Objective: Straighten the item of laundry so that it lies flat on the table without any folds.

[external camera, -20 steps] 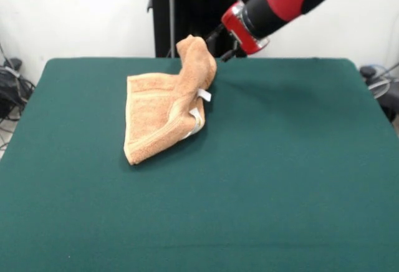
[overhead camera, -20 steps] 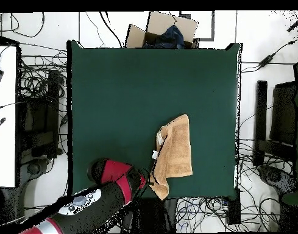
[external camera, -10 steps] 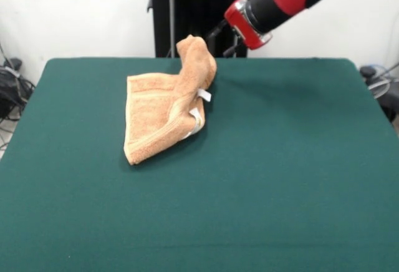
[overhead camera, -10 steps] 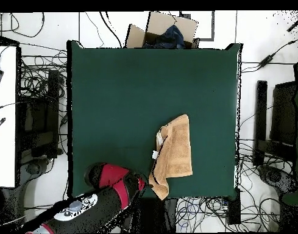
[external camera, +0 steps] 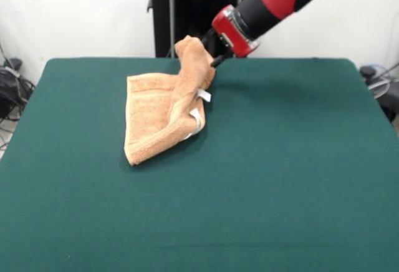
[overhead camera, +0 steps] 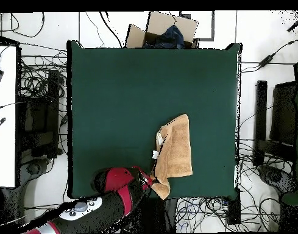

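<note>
my pincer (external camera: 214, 50) sits right against the raised peak of the peach-orange towel (external camera: 163, 115), at the far edge of the green worktop (external camera: 280, 172); whether it is open or closed on the cloth i cannot tell. the towel lies folded over itself, its peak standing up beside my pincer and the rest spread down toward a rounded corner. a small white tag (external camera: 204, 95) sticks out at its edge.
</note>
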`<state>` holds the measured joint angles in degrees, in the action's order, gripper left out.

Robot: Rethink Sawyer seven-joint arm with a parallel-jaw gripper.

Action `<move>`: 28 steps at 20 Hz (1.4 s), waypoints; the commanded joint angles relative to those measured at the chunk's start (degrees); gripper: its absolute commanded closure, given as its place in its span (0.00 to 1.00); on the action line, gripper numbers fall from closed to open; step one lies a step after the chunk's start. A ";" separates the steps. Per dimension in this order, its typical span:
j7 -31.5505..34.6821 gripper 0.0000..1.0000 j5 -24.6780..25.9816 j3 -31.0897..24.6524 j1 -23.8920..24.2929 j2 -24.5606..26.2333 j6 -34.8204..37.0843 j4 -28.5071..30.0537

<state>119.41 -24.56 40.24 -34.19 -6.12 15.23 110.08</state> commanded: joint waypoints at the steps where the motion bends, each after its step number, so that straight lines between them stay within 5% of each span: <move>1: 22.18 0.00 -7.56 -10.79 0.57 2.89 -13.35 4.50; 13: 23.74 0.00 -12.15 -15.84 0.81 1.88 -24.76 9.24; 14: 23.68 1.00 -12.33 -15.90 0.75 1.89 -25.03 9.34; 24: 24.29 1.00 -12.08 -19.01 3.06 -0.71 -24.03 11.02; 28: 23.48 1.00 -13.39 -19.81 3.50 -3.34 -18.50 11.00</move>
<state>126.77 -33.31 30.82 -32.88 -7.84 -7.71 121.76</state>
